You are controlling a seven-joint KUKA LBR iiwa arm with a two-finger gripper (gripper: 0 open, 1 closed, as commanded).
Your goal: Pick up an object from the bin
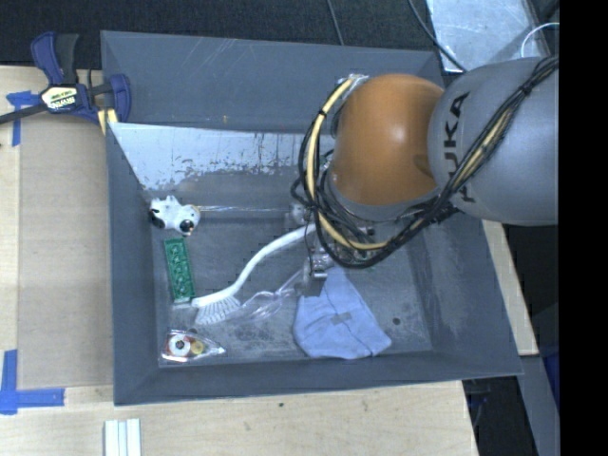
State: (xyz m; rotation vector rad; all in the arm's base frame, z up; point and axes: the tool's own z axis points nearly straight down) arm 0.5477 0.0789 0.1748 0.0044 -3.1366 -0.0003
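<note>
Camera view: gripper (314, 260) low at the centre of the grey metal bin (133, 283), under the orange wrist cover (385, 141); how far it is open, and any hold, cannot be told. Just beside it lie the handle end of the white plastic dish brush with curved handle (249, 272) and the crumpled blue cloth (337, 323).

Risk: a close here may catch cloth and handle together, or the smooth handle may pivot out. The clear plastic wrapper (258, 304) nearby might drag along.
</note>
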